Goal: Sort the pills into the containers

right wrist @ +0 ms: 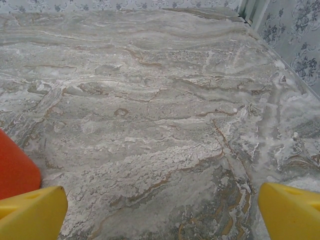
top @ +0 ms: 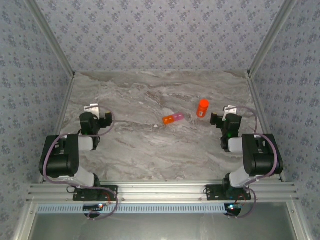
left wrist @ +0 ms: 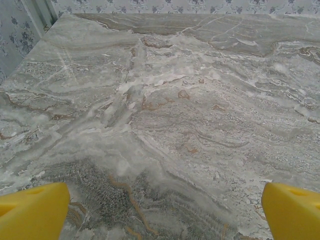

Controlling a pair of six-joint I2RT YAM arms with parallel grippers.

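**Top external view: pill box lies between two empty hands**

The pill box (top: 173, 118), an orange cell joined to a pink one, lies on the table (top: 150, 155). It is ahead and right of the left hand (top: 92, 108) and left of the right hand (top: 230, 109), well apart from both. Both hands gape wide, holding nothing. An upright orange bottle (top: 202, 108) stands near the right hand's left side, and a leftward sweep would likely topple it. The box looks light, so a nudging finger could skid it. The pills are too small to make out. The table is grey veined marble, walled by floral-patterned panels (top: 150, 35).
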